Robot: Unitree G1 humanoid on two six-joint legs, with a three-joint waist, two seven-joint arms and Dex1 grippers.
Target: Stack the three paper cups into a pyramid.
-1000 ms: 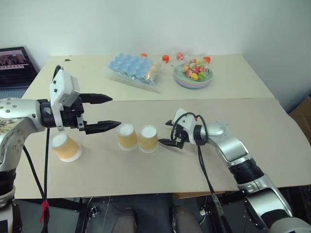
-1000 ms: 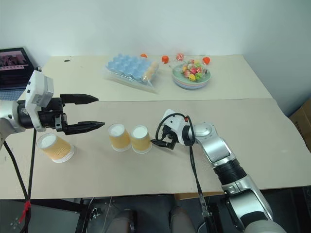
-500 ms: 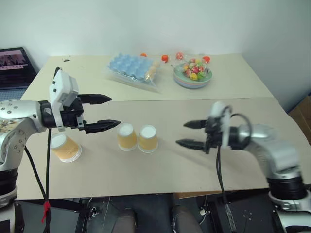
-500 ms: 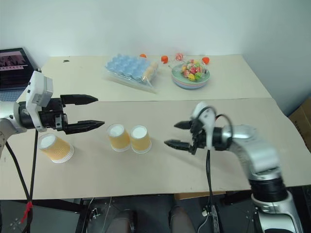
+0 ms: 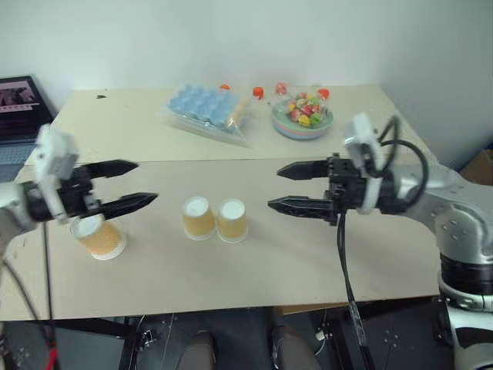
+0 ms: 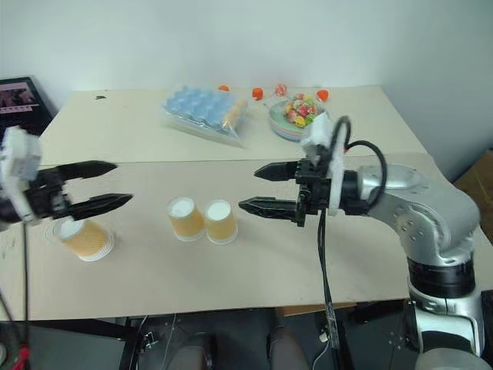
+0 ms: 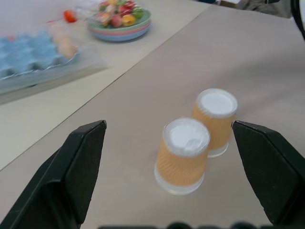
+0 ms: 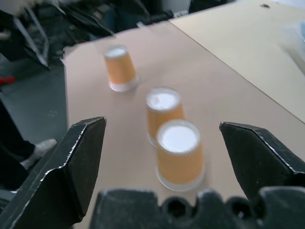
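**Left eye view: three cups upside down, none stacked**

Left eye view shows the three paper cups (image 5: 199, 218) standing base-up on the tan table (image 5: 308, 262), each with ribbed orange-tan sides, a white base on top and a white rim at the board. Two stand touching side by side near the table's middle; the third cup (image 5: 98, 236) stands well apart on the robot's left, near the table's left edge.

The left gripper (image 5: 128, 185) hangs above and just beside that lone cup, jaws spread wide and holding nothing; its black fingers cover part of the cup's top, so whether that cup leans cannot be told. The right gripper (image 5: 286, 188) is raised on the other side of the pair, pointing toward it, jaws also wide and empty. In the right wrist view the lone cup (image 8: 119, 67) is blurred.

Between the pair and each gripper the board lies bare. Toward the far edge sit a blue egg tray in a clear bag (image 5: 208, 108) and a pastel bowl of candies (image 5: 302, 116), well away from the cups. A laptop (image 5: 23, 104) is cut off at the left border.
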